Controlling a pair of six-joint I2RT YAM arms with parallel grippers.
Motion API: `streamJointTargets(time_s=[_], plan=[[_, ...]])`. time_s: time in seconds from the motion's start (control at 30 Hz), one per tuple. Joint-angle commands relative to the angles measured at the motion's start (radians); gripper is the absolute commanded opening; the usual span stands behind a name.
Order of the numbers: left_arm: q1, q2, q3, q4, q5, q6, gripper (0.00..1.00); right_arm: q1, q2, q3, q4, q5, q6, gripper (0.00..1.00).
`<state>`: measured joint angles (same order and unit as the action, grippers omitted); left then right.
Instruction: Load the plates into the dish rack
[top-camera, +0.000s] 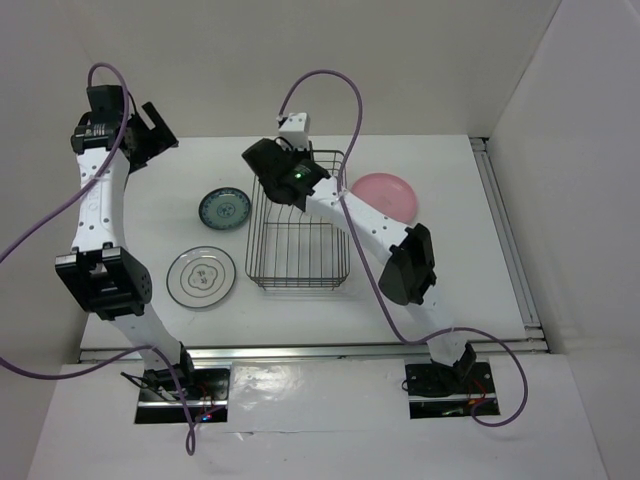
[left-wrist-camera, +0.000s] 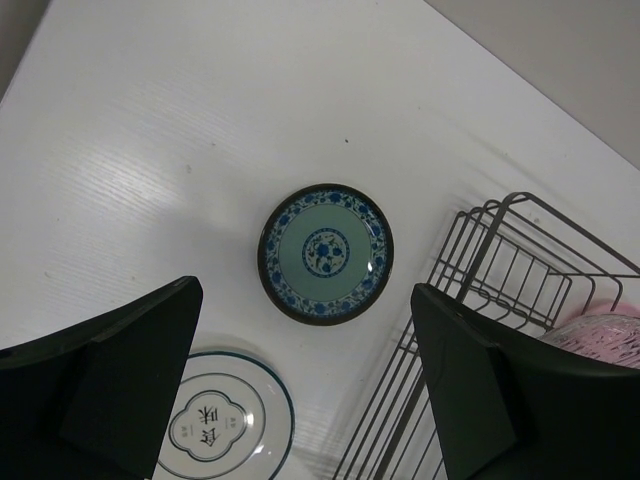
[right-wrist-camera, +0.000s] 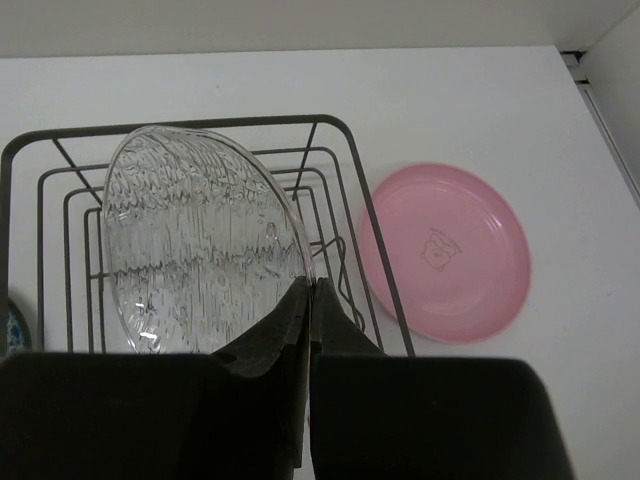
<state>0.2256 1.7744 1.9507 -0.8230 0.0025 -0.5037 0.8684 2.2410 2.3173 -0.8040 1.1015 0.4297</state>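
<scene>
My right gripper (right-wrist-camera: 311, 285) is shut on the rim of the small clear glass wavy plate (right-wrist-camera: 195, 245) and holds it on edge over the far end of the dark wire dish rack (top-camera: 298, 222); the rack also shows in the right wrist view (right-wrist-camera: 330, 125). The pink plate (top-camera: 386, 196) lies flat right of the rack, also in the right wrist view (right-wrist-camera: 445, 250). The teal-blue patterned plate (top-camera: 224, 208) and the white plate with dark ringed rim (top-camera: 201, 277) lie flat left of the rack. My left gripper (left-wrist-camera: 305, 390) is open and empty, high above these two plates.
The table's right side ends at a metal rail (top-camera: 508, 240). White walls close in at the back and sides. The right arm's elbow (top-camera: 408, 264) hangs beside the rack's near right corner.
</scene>
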Motion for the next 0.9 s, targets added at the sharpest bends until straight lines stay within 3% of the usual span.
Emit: streamJointTargets(time_s=[0.0, 0.87], plan=[[-0.003, -0.006, 0.025, 0.019, 0.030, -0.010, 1.00, 0.030, 0.017, 0.039, -0.006, 0.046, 0.020, 0.00], [-0.003, -0.024, 0.007, 0.038, 0.079, -0.010, 1.00, 0.067, 0.101, 0.051, 0.150, 0.247, 0.041, 0.00]])
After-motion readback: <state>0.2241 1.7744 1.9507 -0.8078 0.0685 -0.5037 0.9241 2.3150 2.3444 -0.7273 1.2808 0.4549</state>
